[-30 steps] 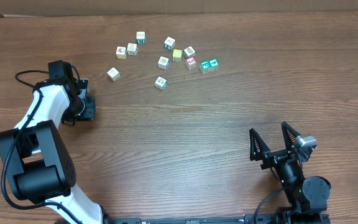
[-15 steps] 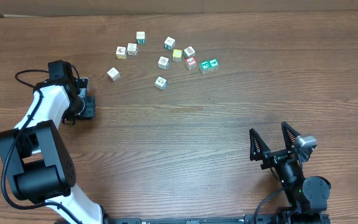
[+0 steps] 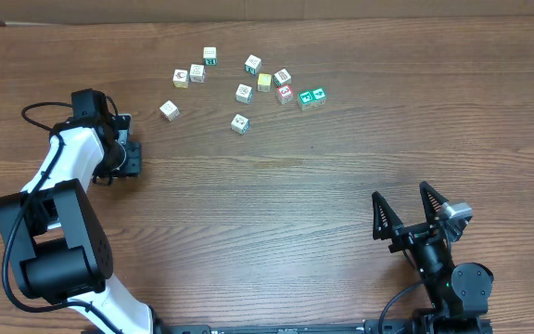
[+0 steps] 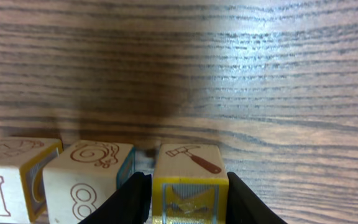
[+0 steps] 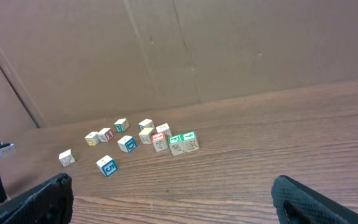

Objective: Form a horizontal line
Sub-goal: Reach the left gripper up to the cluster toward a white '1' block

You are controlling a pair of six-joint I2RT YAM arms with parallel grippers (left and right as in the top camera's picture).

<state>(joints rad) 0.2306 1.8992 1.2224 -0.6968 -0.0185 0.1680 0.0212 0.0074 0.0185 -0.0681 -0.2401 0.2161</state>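
Your left jaws straddle the yellow cube (image 4: 188, 177), close against both its sides; whether they grip it or merely flank it, you cannot tell. That cube sits at one end of the line (image 4: 104, 180), just beside the snail cube (image 4: 92, 158), so the row runs straight at the left of the surface (image 3: 276, 195). Your right jaws stand wide open and empty, parked near right, out of the way. Spare cubes (image 3: 244, 93) lie far centre.

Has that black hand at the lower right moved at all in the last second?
No. The right hand sits at the same spot, just as far from the two green cubes in the overhead view.
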